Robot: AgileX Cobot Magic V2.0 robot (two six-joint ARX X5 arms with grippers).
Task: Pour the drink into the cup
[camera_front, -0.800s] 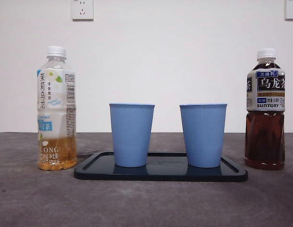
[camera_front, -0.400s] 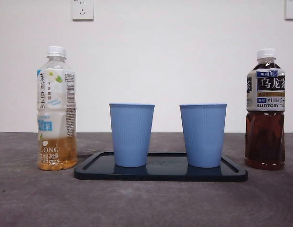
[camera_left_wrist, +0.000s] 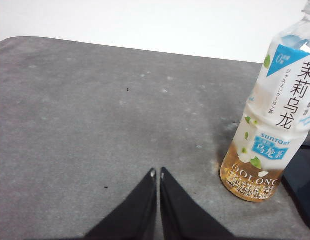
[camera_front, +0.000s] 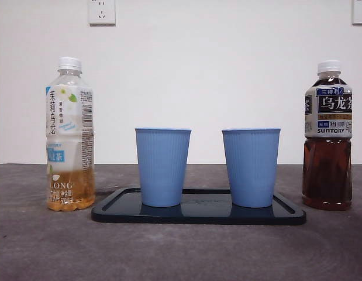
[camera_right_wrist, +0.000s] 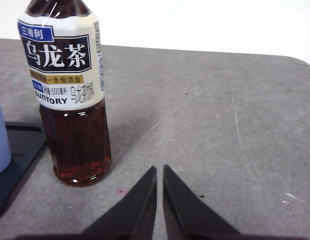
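Note:
Two blue ribbed cups, one on the left (camera_front: 162, 167) and one on the right (camera_front: 251, 167), stand upright on a dark tray (camera_front: 198, 215). A pale jasmine oolong bottle (camera_front: 69, 136) with a white cap stands left of the tray, about a quarter full. It also shows in the left wrist view (camera_left_wrist: 273, 120). A dark oolong tea bottle (camera_front: 327, 137) stands right of the tray and shows in the right wrist view (camera_right_wrist: 69, 90). My left gripper (camera_left_wrist: 156, 174) is shut and empty, beside the pale bottle. My right gripper (camera_right_wrist: 159, 170) is shut and empty, beside the dark bottle. Neither arm shows in the front view.
The grey table (camera_front: 181, 252) runs back to a white wall with two sockets (camera_front: 102, 12). The tray's corner shows in the right wrist view (camera_right_wrist: 17, 145) with a blue cup's edge (camera_right_wrist: 0, 135).

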